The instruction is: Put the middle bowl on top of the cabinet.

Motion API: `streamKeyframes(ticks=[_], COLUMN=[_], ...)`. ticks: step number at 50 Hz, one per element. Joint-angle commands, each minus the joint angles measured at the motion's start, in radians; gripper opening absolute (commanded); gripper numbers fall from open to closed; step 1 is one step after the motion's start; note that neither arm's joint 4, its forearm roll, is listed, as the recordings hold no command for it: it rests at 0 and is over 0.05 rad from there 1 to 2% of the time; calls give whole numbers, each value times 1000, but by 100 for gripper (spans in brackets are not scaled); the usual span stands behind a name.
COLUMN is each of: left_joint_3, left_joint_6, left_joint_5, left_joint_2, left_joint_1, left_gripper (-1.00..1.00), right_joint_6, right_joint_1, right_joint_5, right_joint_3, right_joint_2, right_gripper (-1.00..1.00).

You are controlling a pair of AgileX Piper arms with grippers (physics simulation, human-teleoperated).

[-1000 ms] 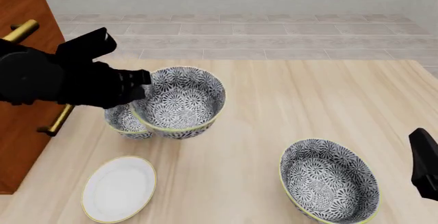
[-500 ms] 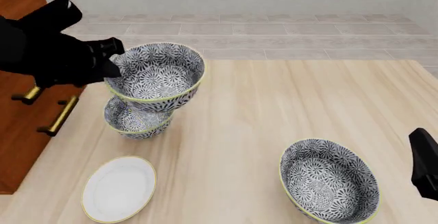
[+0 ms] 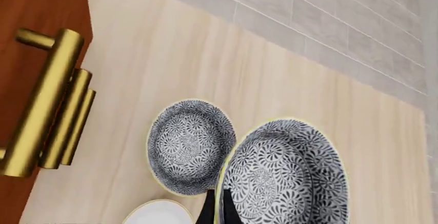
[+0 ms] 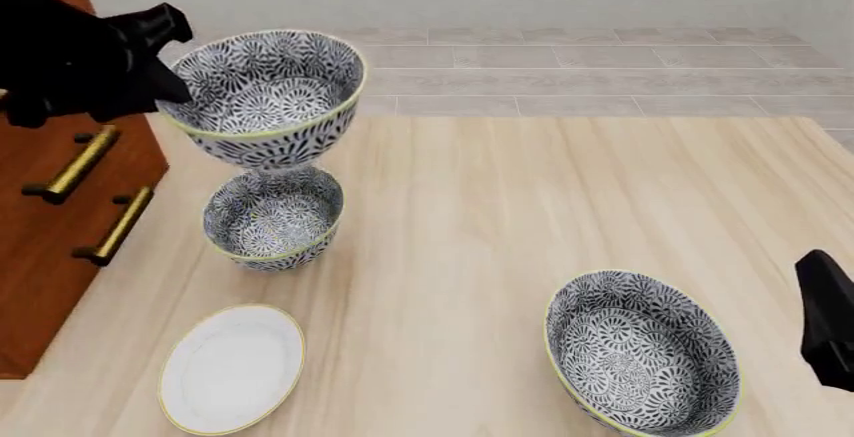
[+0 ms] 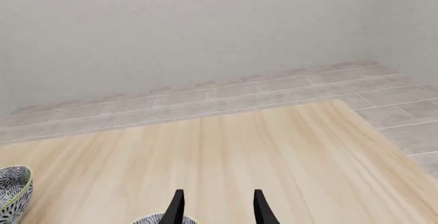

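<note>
A: On the left edge of the desk [image 4: 534,207] stands the cabinet [image 4: 54,227], reddish-brown and far the biggest thing here, with brass bar handles [image 4: 74,165] down its front. Its top is barely in the front view.

B: And the middle bowl [image 4: 267,92]?

A: Up in the air, held at cabinet height just beside the cabinet's upper corner, directly above another patterned bowl [image 4: 274,219] that sits on the desk. The left gripper [image 4: 158,57] has it by the rim on the cabinet side, jaws clamped across the wall, one finger inside, one outside as the left wrist view shows.

B: How do you reckon it handles?

A: Rigid, glazed, so slick and breakable, I'd say. A one-sided rim pinch lets the weight hang off the jaws, so it could tip or slip. It looks fairly level right now.

B: Anything else down there?

A: A third matching bowl [image 4: 641,352] near the right front, and a flat white plate [image 4: 234,365] at the left front, well apart from it.

B: Right arm?

A: The right gripper [image 5: 217,208] hangs off to the right, jaws parted a little, holding nothing.
</note>
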Motion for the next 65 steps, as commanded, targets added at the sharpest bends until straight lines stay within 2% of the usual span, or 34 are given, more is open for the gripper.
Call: streamKeyframes(ticks=[1, 17, 25, 31, 49, 52, 53, 59, 61, 65], left_joint_3=[-75, -197, -263, -285, -474, -504, -517, -557, -558, -569], left_joint_6=[-12, -23, -5, -21, -29, -41, -39, -38, -59, -46], left_joint_5=[53, 128, 164, 181, 291, 305, 310, 335, 332, 338], left_joint_2=[1, 9, 17, 26, 36, 40, 40, 57, 54, 63], left_joint_1=[37, 83, 146, 177, 264, 283, 313, 344, 347, 374], left_gripper=[-100, -100, -100, -100, -100, -100, -100, -100, -100, -100], right_joint_6=[0, 1, 3, 3, -1, -1, -2, -3, -4, -6], right_joint_1=[1, -1, -3, -4, -6, -5, -4, -1, 0, 1], right_joint_5=[-3, -9, -12, -8, -5, -8, -10, -27, -26, -31], right_joint_3=[0, 0, 0, 0, -1, 0, 0, 1, 0, 0], right_joint_2=[5, 10, 14, 9, 9, 13, 15, 36, 35, 41], right_gripper=[100, 100, 100, 100, 100, 100, 100, 100, 100, 100])
